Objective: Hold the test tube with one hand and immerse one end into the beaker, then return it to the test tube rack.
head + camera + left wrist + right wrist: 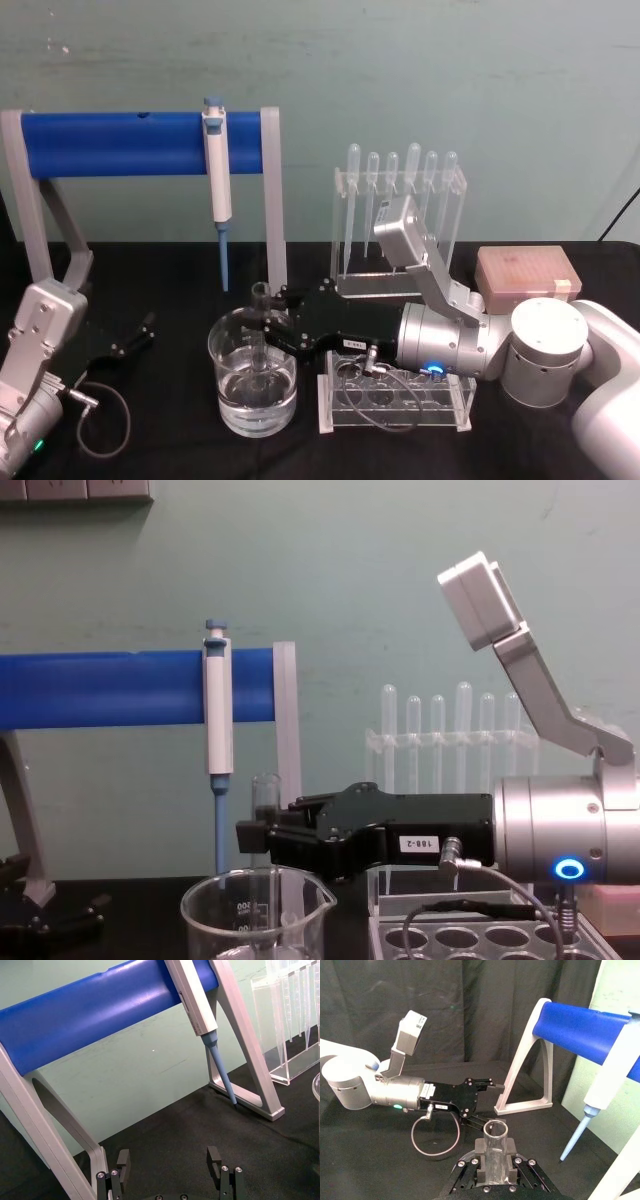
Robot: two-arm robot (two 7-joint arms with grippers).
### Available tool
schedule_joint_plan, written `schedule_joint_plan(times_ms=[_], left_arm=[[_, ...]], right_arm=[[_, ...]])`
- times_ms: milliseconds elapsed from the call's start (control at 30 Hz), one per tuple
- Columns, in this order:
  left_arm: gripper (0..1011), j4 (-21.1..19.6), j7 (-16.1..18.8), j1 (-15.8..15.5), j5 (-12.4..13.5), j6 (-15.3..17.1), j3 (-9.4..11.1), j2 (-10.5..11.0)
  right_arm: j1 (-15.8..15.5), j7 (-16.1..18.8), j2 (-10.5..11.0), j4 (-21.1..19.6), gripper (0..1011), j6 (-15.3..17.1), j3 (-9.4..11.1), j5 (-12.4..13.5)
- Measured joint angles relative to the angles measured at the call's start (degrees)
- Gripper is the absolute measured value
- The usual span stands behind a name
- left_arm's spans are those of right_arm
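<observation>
A wide glass beaker (pixel 253 400) with water in it stands at the table's front centre. My right gripper (pixel 265 325) reaches in from the right above the beaker's rim, shut on the test tube (pixel 262 298), which stands upright. The tube's lower end goes down inside the beaker to about the water. In the chest view the test tube (pixel 265 795) rises above the right gripper (pixel 262 838) and the beaker (pixel 255 920). The right wrist view looks down on the tube's open rim (pixel 496 1132) between the black fingers (pixel 512 1152). My left gripper (pixel 135 340) rests open at the left, holding nothing.
A blue-and-white pipettor (pixel 217 170) hangs on the blue-barred stand (pixel 120 142) behind the beaker. A clear rack of plastic pipettes (pixel 400 215) stands at the back, a clear tube rack (pixel 395 405) under my right arm, and a pink box (pixel 527 272) on the right.
</observation>
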Motion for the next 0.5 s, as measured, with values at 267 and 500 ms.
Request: schedule_joint_plan(times_ms=[267,500], left_arm=[[1000,0.00,0.00,0.00,0.00,0.00,0.00,0.00],[1000,0.00,0.00,0.00,0.00,0.00,0.00,0.00]], right_arm=[[-0.06,-0.10,-0.09,0.03,224,0.01,-0.02,-0.97],[-0.11,-0.24,-0.07,-0.14,224,0.19,-0.02,-1.29]])
